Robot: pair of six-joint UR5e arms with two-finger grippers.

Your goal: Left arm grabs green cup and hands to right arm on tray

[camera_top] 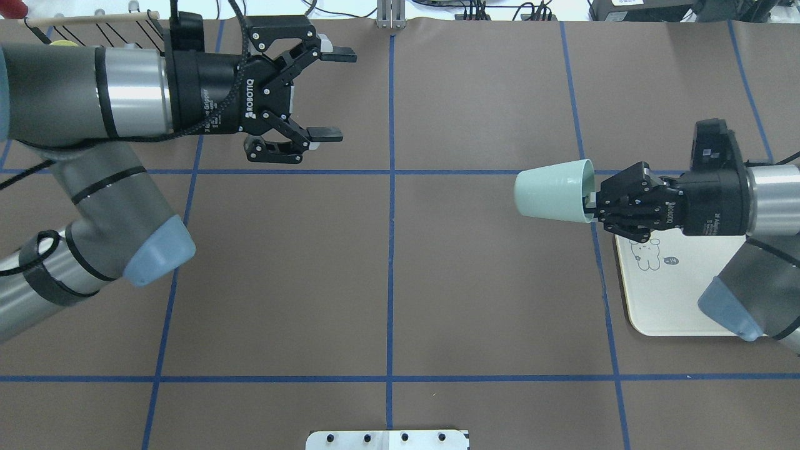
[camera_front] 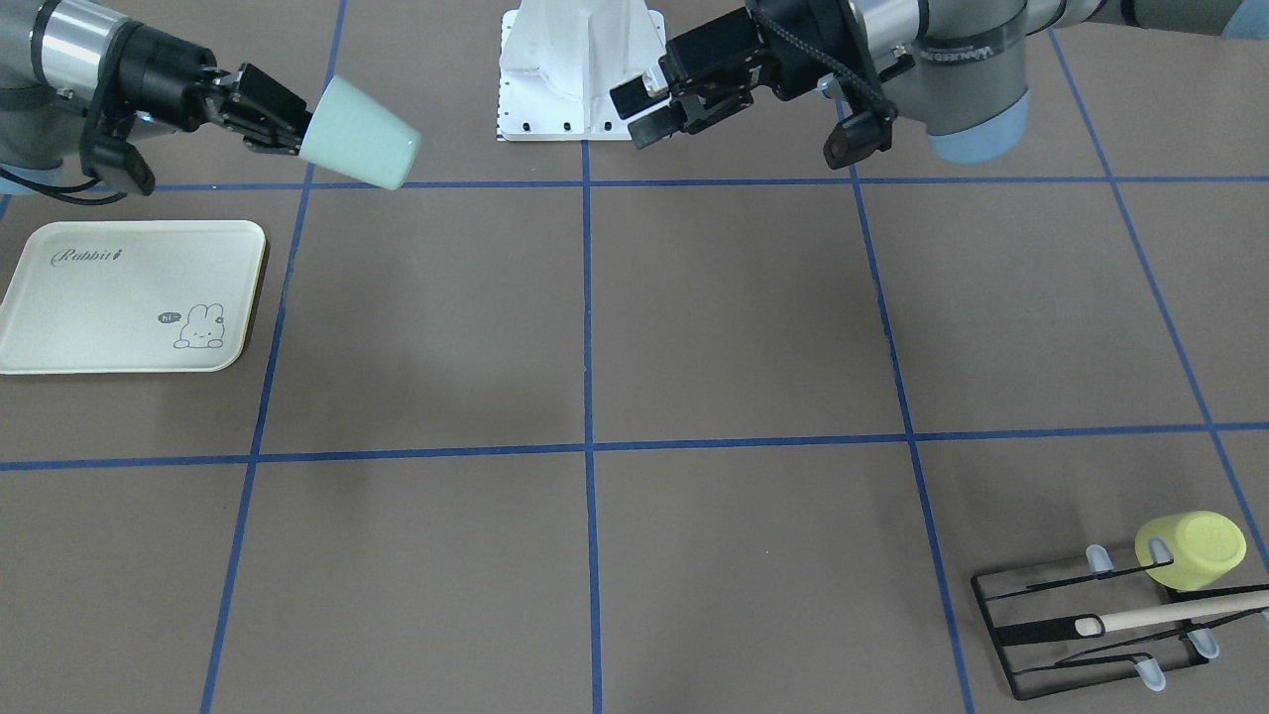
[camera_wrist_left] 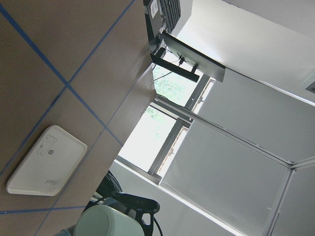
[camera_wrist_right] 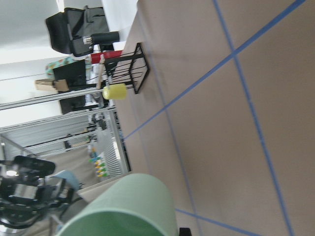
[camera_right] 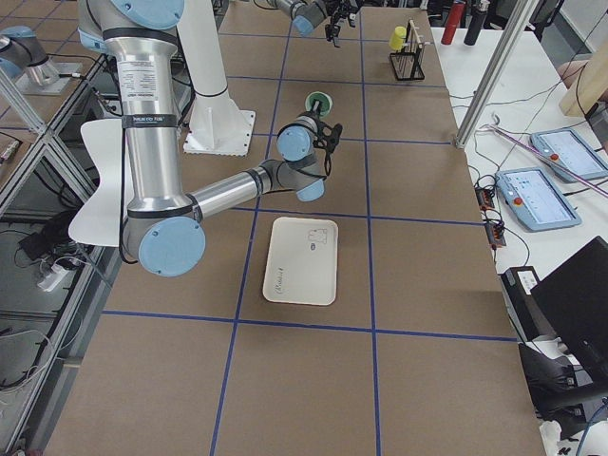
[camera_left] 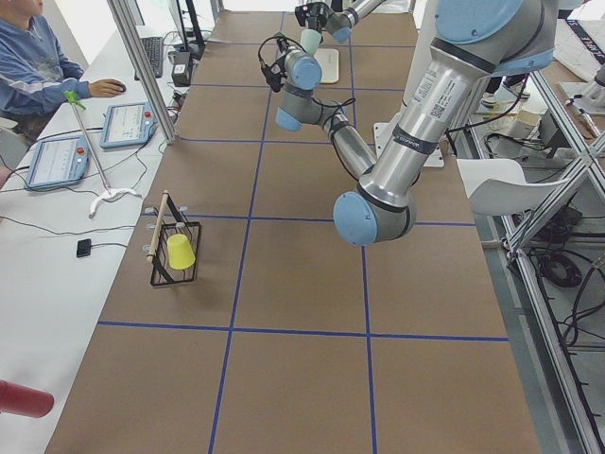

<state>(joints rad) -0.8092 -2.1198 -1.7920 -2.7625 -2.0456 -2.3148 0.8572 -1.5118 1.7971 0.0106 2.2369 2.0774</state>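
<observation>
My right gripper (camera_top: 590, 201) is shut on the rim of the green cup (camera_top: 552, 197). It holds the cup on its side in the air, base pointing toward the table's middle. The cup also shows in the front view (camera_front: 359, 134), in the right wrist view (camera_wrist_right: 129, 206) and in the left wrist view (camera_wrist_left: 106, 223). The tray (camera_top: 669, 294) lies flat and bare on the table, partly under my right arm; in the front view the tray (camera_front: 134, 297) sits below and left of the cup. My left gripper (camera_top: 337, 95) is open and empty, well apart from the cup, its fingers pointing toward it.
A yellow-green cup (camera_front: 1195, 550) hangs on a black wire rack (camera_front: 1081, 635) with a wooden dowel, at the far corner on my left side. The white robot base plate (camera_front: 580, 69) stands at the near edge. Blue tape lines grid the brown table.
</observation>
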